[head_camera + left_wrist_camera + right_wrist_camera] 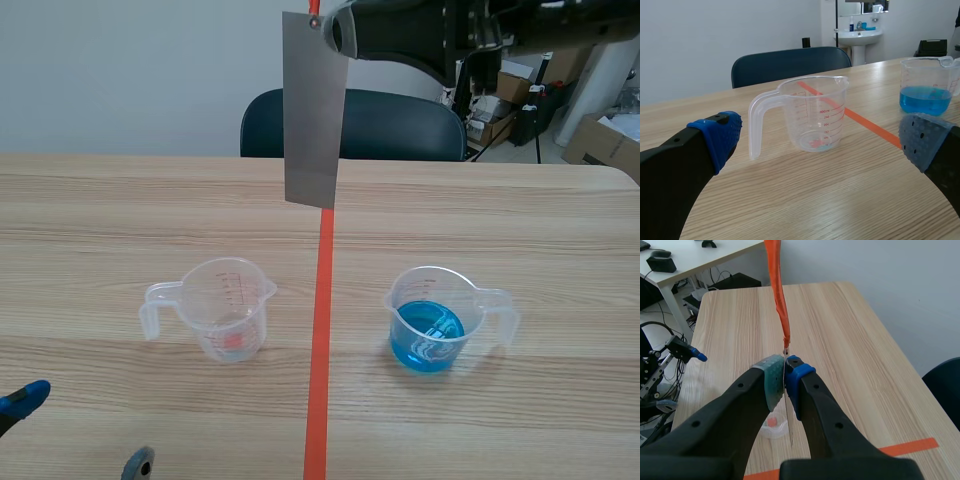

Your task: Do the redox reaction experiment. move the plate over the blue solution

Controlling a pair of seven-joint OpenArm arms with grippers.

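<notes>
Pads of the right tool point(785, 376) are pressed together on the top edge of a thin, grey, rectangular metal plate point(314, 110). The plate hangs straight down from that clamp at the upper middle of the scene frame, and its lower edge is well clear of the tabletop point(120, 210). It sits roughly over the orange-red tape line point(322, 330).

The target is the clear plastic measuring jug holding blue solution point(432, 325), at the lower right of centre with its handle turned to the right. A second clear plastic measuring jug point(228, 310), with only a reddish trace at its bottom, stands at the lower left of centre. The left tool point(82, 432) rests low in the bottom left corner with its fingers spread apart, gripping nothing.

To do this step well, I would:
- carry the plate toward the right and lower part of the frame at its present height, so its bottom edge cannot clip the jug's rim;
- travel smoothly, since a sheet pinched only at the top is likely to swing;
- stop with the lower edge centred over the blue liquid, away from the spout and handle;
- leave the left arm parked.
</notes>
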